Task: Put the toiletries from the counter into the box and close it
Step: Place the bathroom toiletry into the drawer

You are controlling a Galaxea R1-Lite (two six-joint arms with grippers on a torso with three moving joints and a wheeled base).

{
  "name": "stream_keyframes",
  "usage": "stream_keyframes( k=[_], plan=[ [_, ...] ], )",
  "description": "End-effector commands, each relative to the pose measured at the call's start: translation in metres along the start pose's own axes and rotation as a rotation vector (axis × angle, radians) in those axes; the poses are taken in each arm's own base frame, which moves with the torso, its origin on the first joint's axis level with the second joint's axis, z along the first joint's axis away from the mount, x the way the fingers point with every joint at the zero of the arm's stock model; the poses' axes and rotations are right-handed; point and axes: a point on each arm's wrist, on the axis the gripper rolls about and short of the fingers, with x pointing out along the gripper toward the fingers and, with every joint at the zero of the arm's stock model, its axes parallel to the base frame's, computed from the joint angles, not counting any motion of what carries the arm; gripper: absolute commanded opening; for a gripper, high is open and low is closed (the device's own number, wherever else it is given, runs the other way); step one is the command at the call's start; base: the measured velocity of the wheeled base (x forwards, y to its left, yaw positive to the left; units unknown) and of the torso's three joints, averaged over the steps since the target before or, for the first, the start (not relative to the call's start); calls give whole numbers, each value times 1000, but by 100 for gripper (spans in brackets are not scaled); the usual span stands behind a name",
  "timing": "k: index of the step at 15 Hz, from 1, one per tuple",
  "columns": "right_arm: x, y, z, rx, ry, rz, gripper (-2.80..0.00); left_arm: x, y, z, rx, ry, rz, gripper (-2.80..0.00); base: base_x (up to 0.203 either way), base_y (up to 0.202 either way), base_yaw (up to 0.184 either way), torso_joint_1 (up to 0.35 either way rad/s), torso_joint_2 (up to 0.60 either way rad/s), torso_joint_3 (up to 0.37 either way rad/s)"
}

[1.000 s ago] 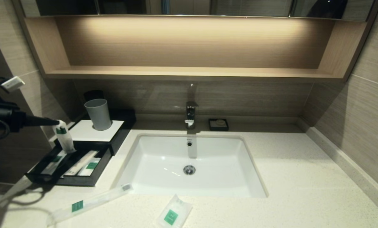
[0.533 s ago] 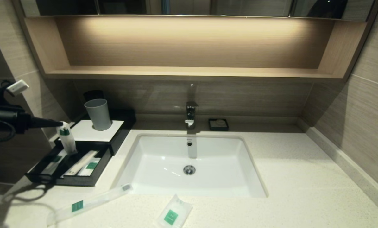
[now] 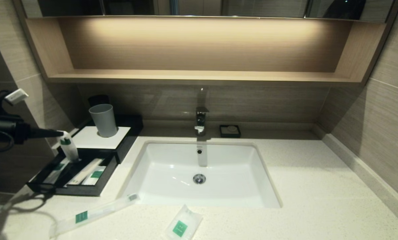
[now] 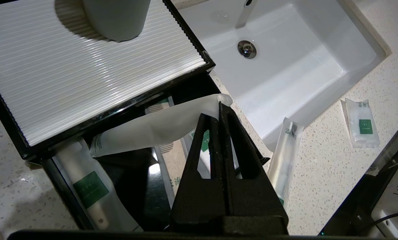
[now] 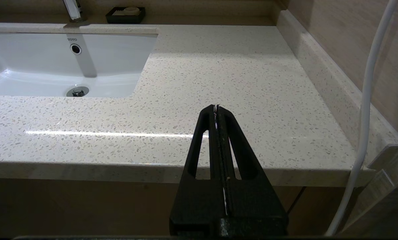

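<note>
- Pinching a white packet (image 3: 69,146) by its top, our left gripper (image 3: 61,133) dangles it lengthwise over the box's (image 3: 125,140) open drawer (image 3: 95,191).
- Our right gripper (image 5: 216,107), pressed together, idles off the counter (image 5: 219,66) edge.

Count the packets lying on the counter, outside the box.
2: a long toothbrush packet in front of the sink's left corner, and a small sachet at the counter's front edge. A third packet hangs from the left gripper over the open drawer.
</note>
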Motion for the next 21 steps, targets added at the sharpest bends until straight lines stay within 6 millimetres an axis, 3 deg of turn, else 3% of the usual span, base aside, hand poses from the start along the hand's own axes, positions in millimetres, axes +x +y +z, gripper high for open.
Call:
stream_keyframes(
  k=[1,12,21],
  plan=[
    [0,0,0,-1,2,0,-280,-1,-1,-1,-5,-3,-4,-280,0,0,0,0,0,0],
    [0,0,0,-1,1,0,-280,-23,-2,-19,-118,27,8,-280,0,0,0,0,0,0],
    [0,0,0,-1,0,0,-280,-22,-6,-38,-281,270,27,-280,0,0,0,0,0,0]
  ],
)
